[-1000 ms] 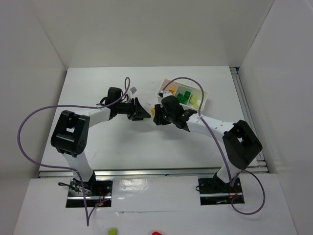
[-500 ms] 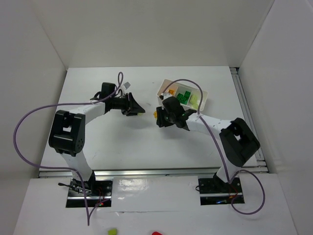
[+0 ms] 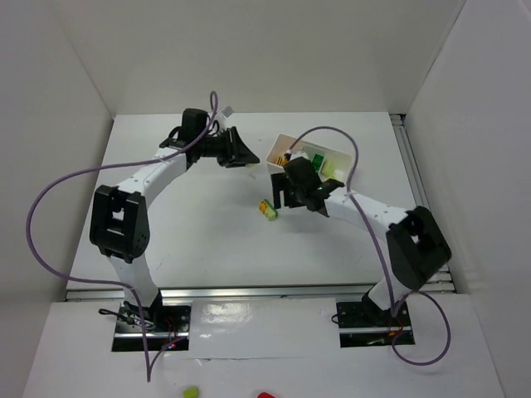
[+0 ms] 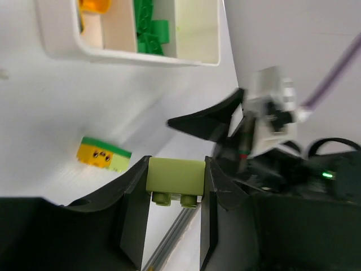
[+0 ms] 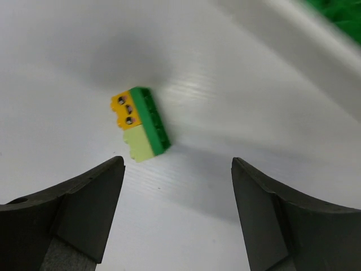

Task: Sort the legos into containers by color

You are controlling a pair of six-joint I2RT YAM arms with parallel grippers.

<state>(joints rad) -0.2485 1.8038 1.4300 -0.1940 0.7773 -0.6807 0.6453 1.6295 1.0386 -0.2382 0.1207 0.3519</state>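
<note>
1. The left pincer (image 4: pixel 176 168) is clamped on a pale brick (image 4: pixel 175 179). A second ago it met the right pincer over the tabletop (image 5: pixel 237 141). It has since swung off to the tray (image 4: pixel 130 53), whose near wall now lies just ahead of its tips.
2. The right pincer (image 5: pixel 176 165) stands wide and holds nothing. The stack (image 5: pixel 141 123) it gripped half a second ago, orange, green and pale pieces joined, now lies just beyond its tips, touching neither finger.
3. The pale brick looks split off and ready to drop. Its place is probably the compartment ahead and slightly right of the left pincer, past the green bricks (image 4: pixel 148 28).
4. The stack still mixes three colours, so it likely needs pulling apart again before sorting.
</note>
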